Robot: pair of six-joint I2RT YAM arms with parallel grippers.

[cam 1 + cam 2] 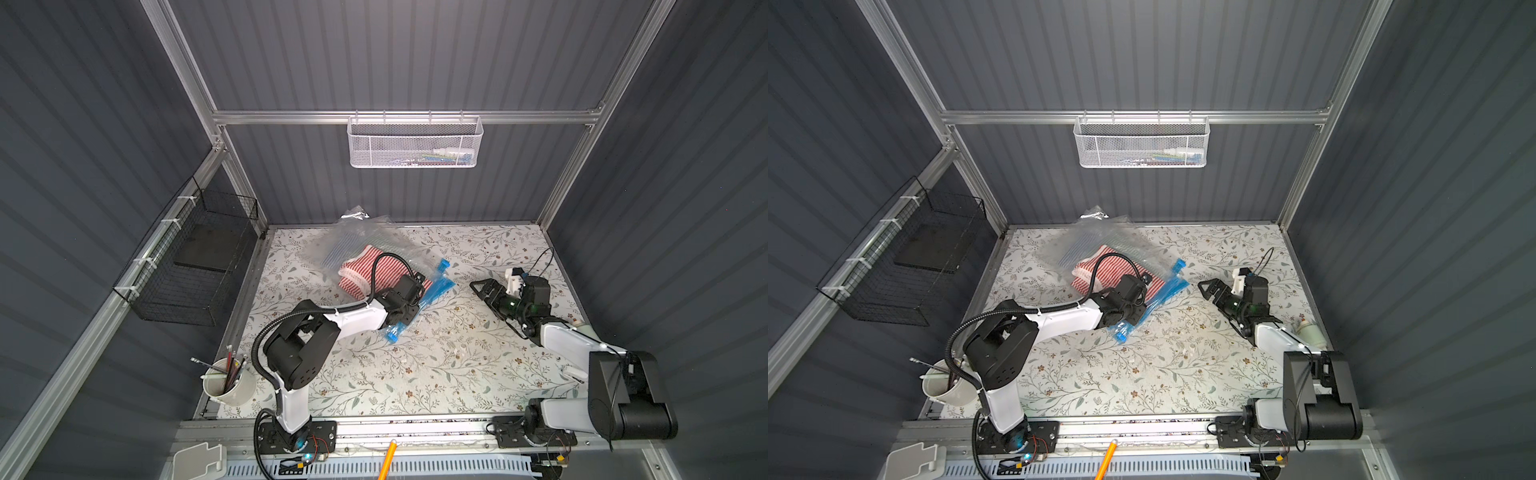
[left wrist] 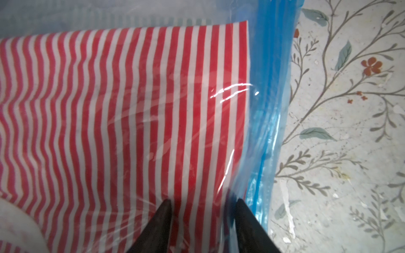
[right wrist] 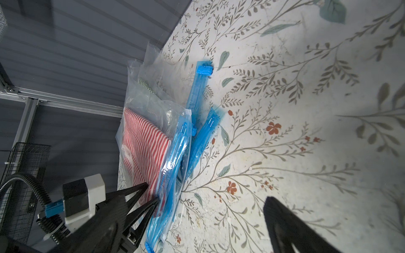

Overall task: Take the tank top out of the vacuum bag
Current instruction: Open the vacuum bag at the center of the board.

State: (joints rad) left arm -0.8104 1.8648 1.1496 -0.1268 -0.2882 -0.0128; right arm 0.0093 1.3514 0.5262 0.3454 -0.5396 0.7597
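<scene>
The striped tank top point(image 2: 131, 109) lies inside the vacuum bag point(image 2: 269, 98) on the bench point(image 2: 350, 153). Our left fingers point(image 2: 162, 219) rest on its film, partly apart; the right fingers point(image 3: 285, 219) gape nearby. We should catch cloth, not film alone.

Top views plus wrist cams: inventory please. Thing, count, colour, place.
table: 1, white floral, cell floor
bags: at least 2, clear with blue zip strips, overlapping at back-centre
tank top: 1, red-white striped, inside the front bag
striped cloth: 1, bluish, in a bag behind the tank top
mesh basket: 1, white, hung on back rail
wire basket: 1, black, on left wall
cup: 1, white, front-left corner, holding pens
bottle: 1, white, right table edge
left claw: 1, black, jaws apart over the tank top near the zip edge
right claw: 1, black, open, empty, right of the bags
</scene>
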